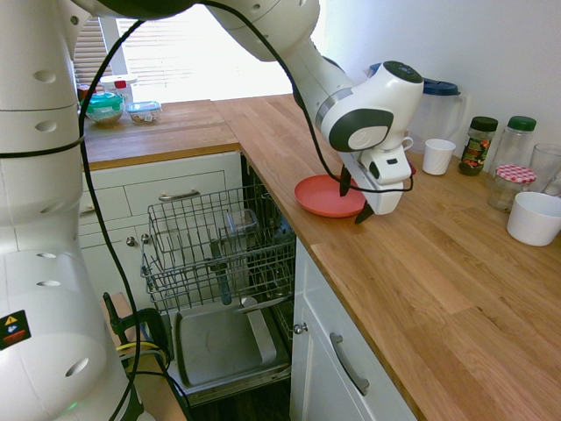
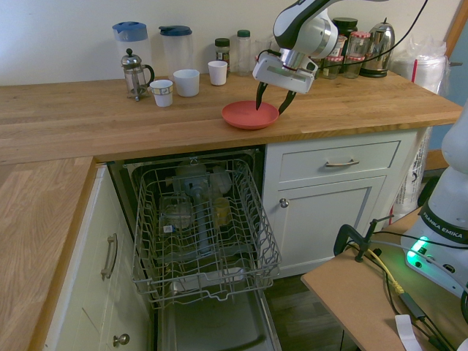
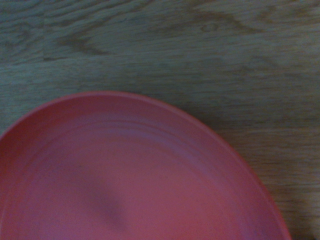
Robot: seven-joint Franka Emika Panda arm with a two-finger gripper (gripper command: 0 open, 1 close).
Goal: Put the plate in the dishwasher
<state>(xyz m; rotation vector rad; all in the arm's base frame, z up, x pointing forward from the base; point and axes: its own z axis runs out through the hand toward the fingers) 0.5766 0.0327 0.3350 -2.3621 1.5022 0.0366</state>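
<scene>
Second exterior view: at the left, a wooden counter [image 2: 88, 117] with visible grain is seen, with a glass cafetière [image 2: 135, 73] and white cups [image 2: 186, 82] stood towards the wall. Below it, the dishwasher [image 2: 201, 234] is shown open, its grey wire rack [image 2: 212, 270] pulled out over the flat grey metal inner door. Further right, near the counter's front edge, the plate [image 2: 247, 117] is laid flat on the wood; it is round, coral-red and smooth, with a shallow rim. Just above its right part the gripper [image 2: 273, 104] is hung, pointed steeply down, its dark fingers [image 2: 259, 93] spread wide to either side of the plate's edge. Nothing is held, and contact with the plate cannot be made out. In the wrist view, faint concentric rings are shown on the plate [image 3: 130, 180].
</scene>
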